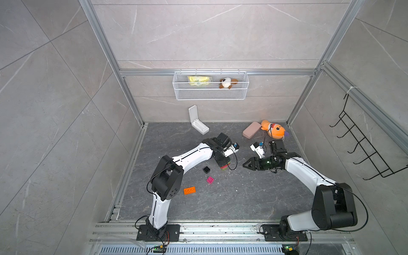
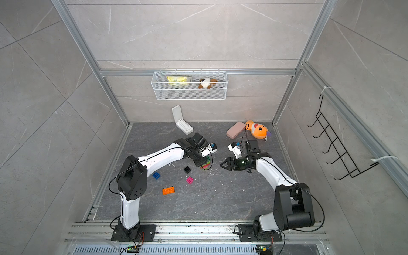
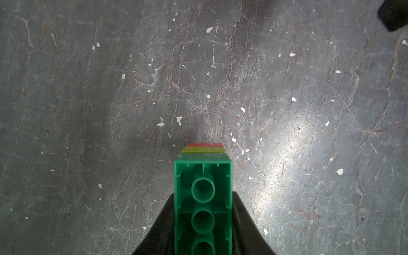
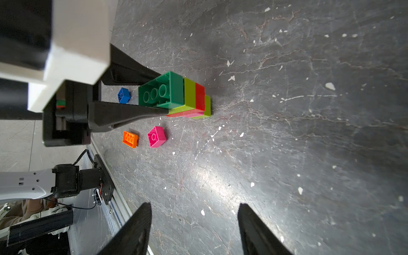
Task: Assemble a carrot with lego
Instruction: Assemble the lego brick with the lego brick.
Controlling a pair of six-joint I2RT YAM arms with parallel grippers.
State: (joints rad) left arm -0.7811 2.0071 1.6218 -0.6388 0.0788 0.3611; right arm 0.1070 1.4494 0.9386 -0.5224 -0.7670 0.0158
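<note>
My left gripper is shut on the dark green brick of the carrot. This stack runs from green through lime, red and pink to a lime tip pointing down at the table. In both top views the carrot shows only partly under the left wrist. My right gripper is open and empty, a short way to the carrot's right. Loose lego lies in front: a black brick, a pink brick, an orange brick and a blue brick.
A white hinged case stands open at the back. A pink oblong case and an orange plush fish lie at the back right. A wire basket hangs on the rear wall and a black hook rack on the right wall.
</note>
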